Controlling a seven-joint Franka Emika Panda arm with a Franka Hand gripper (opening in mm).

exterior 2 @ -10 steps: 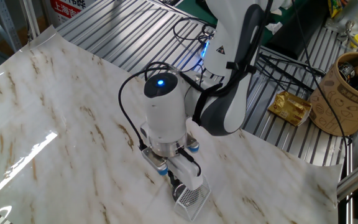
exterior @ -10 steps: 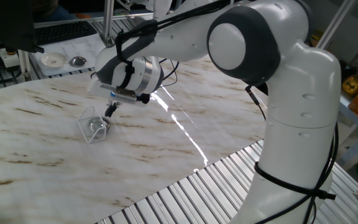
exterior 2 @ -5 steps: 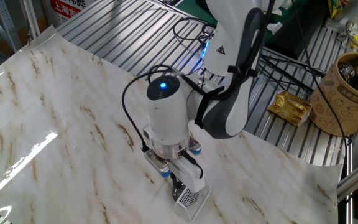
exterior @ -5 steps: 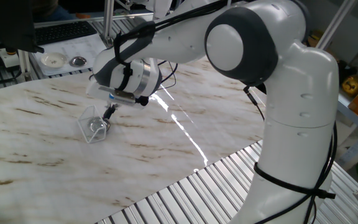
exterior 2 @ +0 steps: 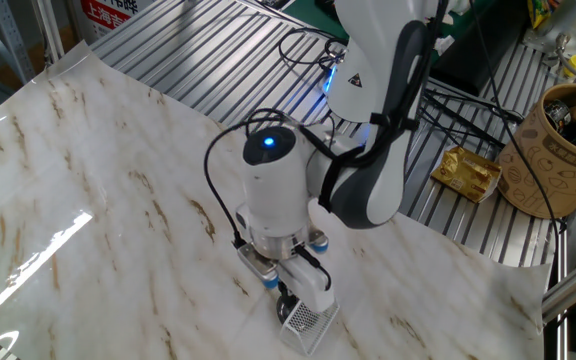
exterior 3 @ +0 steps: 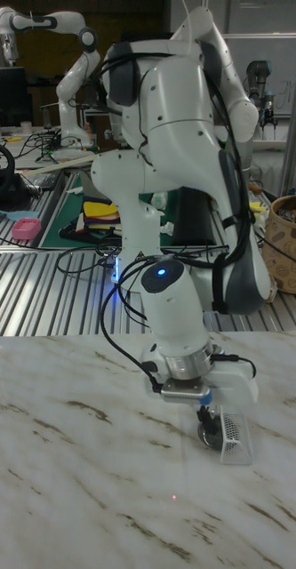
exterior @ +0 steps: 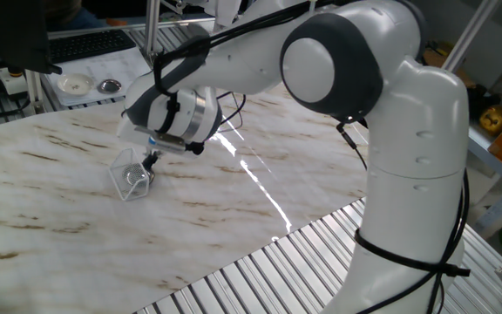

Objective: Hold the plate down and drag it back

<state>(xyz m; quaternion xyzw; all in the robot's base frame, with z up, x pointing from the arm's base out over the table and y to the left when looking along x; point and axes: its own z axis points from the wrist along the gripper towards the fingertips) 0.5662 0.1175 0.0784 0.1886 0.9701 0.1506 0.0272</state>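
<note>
The plate (exterior 3: 207, 434) sits right under my pincer (exterior 3: 204, 416), a small shiny round thing on the marbled worktop (exterior 3: 68, 480), its right edge up against a white mesh box (exterior 3: 234, 437). From the tall fixed view my fingertips come straight down onto it and seem to touch its top. The fingers read as one narrow dark stem there, so I cannot tell how wide a gap is left between them, or whether they pinch anything.

In one fixed view the pincer (exterior: 152, 159) points down at the far right side of the mesh box (exterior: 125, 185), and a silvery round shape (exterior: 135, 175) shows through the box wall. I cannot tell from here whether it lies inside the box or just behind it. In the other fixed view the pincer (exterior 2: 288, 297) stands at the box's (exterior 2: 308, 320) far left corner, and a fine mesh pattern shows on its side; the plate itself shows as a dark disc beside it.

A blue light (exterior 3: 160, 274) glows on my wrist above the pincer. My arm reaches in from the base at the worktop's edge, by the ribbed metal surface (exterior: 260, 270).

Well apart, at the far left past the worktop's edge, lie a white round dish (exterior: 74, 84) and a small grey dish (exterior: 109, 85) just beside it, with a keyboard (exterior: 90, 42) behind. A brown patterned tub (exterior 2: 558, 150) stands off to the right.
</note>
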